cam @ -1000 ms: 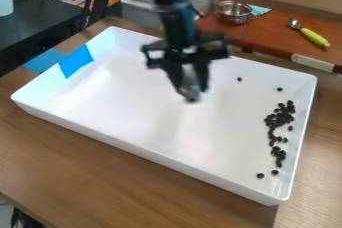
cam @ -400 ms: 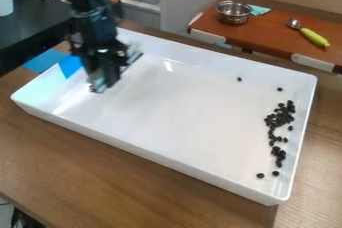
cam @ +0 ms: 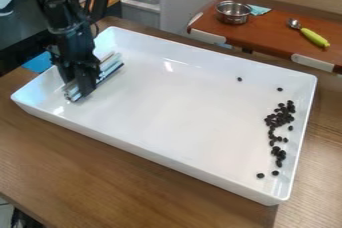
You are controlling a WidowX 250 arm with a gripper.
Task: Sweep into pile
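Note:
The black gripper [cam: 83, 83] is low over the left end of the white tray [cam: 180, 107], shut on a silvery, light-blue bar-like sweeping tool [cam: 109, 68]. This tool lies slantwise across the gripper, close to the tray floor; whether it touches the floor I cannot tell. Far from it, along the tray's right wall, dark beans form an uneven clump [cam: 278, 118] that trails off towards the near right corner. One single bean [cam: 239, 79] and another [cam: 280, 89] are apart from the clump, nearer the back wall. A loose bean [cam: 260, 175] rests near the front right corner.
Raised tray walls surround the work area on a wooden table [cam: 127, 182]. Blue tape [cam: 38, 62] is at the left. Behind, a red-brown surface holds a metal pot [cam: 233, 13] and a green-handled scoop [cam: 314, 37].
From the tray's middle, the gripper has swung left with the tool, then come down a little further at the left end. The beans look about the same.

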